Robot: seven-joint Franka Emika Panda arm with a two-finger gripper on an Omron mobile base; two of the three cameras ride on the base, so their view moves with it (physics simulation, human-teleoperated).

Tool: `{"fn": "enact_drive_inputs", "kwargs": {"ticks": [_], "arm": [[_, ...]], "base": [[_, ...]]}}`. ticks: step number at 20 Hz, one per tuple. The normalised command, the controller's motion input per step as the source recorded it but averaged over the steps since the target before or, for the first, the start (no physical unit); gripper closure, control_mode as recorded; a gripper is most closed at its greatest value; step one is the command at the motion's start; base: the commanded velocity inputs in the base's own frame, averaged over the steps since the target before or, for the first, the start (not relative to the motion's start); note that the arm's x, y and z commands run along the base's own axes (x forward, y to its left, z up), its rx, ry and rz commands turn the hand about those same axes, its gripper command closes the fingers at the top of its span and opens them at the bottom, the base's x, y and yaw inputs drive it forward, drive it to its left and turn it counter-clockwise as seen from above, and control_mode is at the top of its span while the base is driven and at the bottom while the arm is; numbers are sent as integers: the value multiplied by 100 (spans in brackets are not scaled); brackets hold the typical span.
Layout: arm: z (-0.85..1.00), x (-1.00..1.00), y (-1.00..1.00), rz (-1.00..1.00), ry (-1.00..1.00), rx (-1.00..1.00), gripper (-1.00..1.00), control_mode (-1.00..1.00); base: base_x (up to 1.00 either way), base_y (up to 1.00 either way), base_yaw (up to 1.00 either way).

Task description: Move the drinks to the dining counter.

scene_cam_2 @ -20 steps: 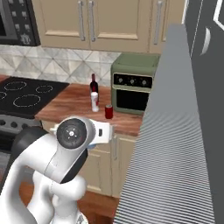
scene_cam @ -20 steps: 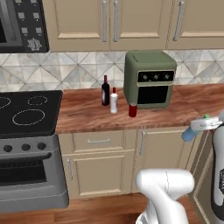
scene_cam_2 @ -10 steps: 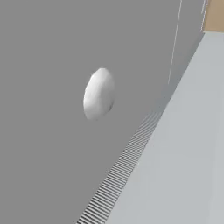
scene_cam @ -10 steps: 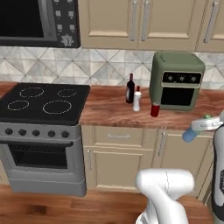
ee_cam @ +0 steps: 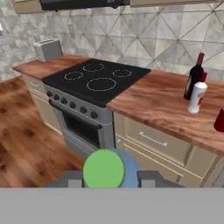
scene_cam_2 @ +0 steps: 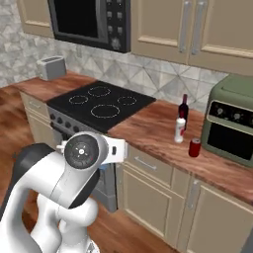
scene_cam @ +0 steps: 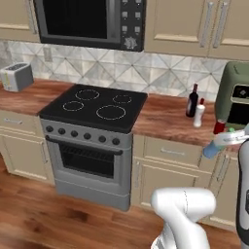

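The pincer [ee_cam: 109, 179] is closed on the blue-green bottle [ee_cam: 105, 168], whose green cap faces the hand camera between the two fingertips [ee_cam: 148, 177]; in the left base view the bottle [scene_cam: 214, 146] hangs in open air in front of the counter [scene_cam: 165, 119] edge, over the wood floor [ee_cam: 26, 131]. Ahead of the pincer and to its right, the wine bottle [ee_cam: 194, 76] and white bottle [ee_cam: 197, 97] stand touching or nearly so, well back from the counter's front edge, with the red can [scene_cam_2: 195, 147] further right, nearer that edge, just in front of the green oven [scene_cam_2: 232, 123]. Ahead and to the left sits the stove [ee_cam: 94, 83], with the toaster [ee_cam: 48, 49] beyond it.
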Motion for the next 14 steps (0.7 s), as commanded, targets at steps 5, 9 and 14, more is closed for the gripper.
{"fn": "enact_drive_inputs", "kwargs": {"ticks": [5, 9, 14], "arm": [[0, 0, 0, 0, 0, 0, 100, 100], [0, 0, 0, 0, 0, 0, 100, 100], [0, 0, 0, 0, 0, 0, 100, 100]], "base": [[12, 60, 40], [27, 60, 40], [32, 53, 43]]}}
